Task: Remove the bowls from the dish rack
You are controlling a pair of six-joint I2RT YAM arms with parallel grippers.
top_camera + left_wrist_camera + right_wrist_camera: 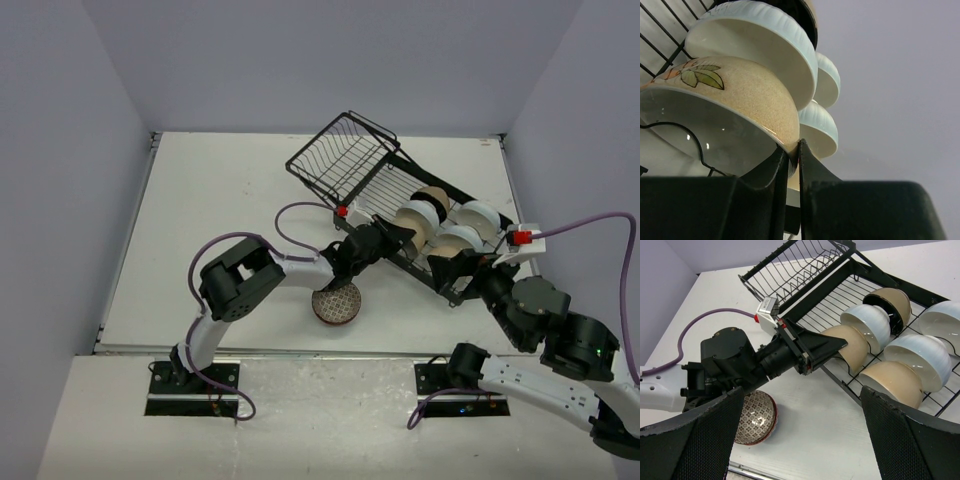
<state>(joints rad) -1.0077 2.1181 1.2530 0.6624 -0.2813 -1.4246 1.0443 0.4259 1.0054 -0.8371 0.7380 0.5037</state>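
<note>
Bowls [440, 225], six of them, stand on edge in the slotted tray of the black wire dish rack [340, 160]. A brown patterned bowl [337, 303] sits on the table [220, 220] near the rack's front side. The left gripper [794, 148] has its fingers drawn narrow onto the rim of the tan leaf-painted bowl [735, 95] at the near-left end of the rows. The right gripper [800, 390] hangs beside the rack with fingers spread wide, holding nothing. The pinch looks shallow, though the wrist view is too close to be sure. The lift should go slowly and straight out of the wires. It needs to stay clear of the ribbed white bowl [760, 45] just behind before crossing to the table near the patterned bowl.
</note>
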